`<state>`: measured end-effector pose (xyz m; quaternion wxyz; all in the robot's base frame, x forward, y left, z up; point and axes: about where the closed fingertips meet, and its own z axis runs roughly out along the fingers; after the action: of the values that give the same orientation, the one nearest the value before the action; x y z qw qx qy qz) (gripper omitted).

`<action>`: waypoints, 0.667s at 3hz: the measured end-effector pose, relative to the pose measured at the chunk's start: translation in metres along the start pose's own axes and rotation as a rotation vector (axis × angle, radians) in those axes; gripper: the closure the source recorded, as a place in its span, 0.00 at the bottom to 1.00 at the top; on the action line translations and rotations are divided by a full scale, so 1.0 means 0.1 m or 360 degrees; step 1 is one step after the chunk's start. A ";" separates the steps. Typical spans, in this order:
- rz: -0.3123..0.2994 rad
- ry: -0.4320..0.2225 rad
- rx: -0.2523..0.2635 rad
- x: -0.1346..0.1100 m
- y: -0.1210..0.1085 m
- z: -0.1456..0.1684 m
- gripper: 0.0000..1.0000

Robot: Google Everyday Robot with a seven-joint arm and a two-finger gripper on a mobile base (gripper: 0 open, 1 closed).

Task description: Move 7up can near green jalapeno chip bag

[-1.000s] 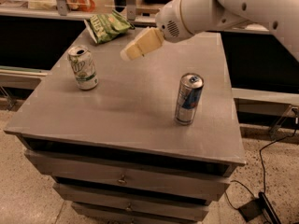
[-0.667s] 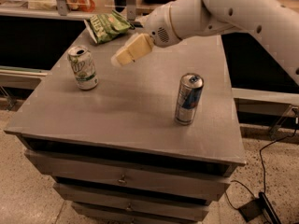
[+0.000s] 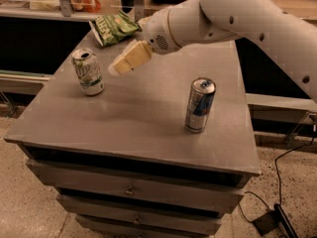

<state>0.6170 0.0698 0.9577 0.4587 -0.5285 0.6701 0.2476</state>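
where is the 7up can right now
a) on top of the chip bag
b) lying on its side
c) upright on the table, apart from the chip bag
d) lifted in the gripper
c: the 7up can stands upright on the table, the green jalapeno chip bag lies apart at the far edge, and the gripper hangs just beside the can.

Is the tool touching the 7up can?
Apart. The camera view shows a strip of table between the tool and the 7up can.
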 end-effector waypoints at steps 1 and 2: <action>0.0043 0.0014 0.0003 0.08 0.04 0.09 0.00; 0.0089 -0.0001 -0.0072 0.22 0.11 0.32 0.00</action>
<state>0.6171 0.0890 0.9224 0.4397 -0.5198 0.6786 0.2755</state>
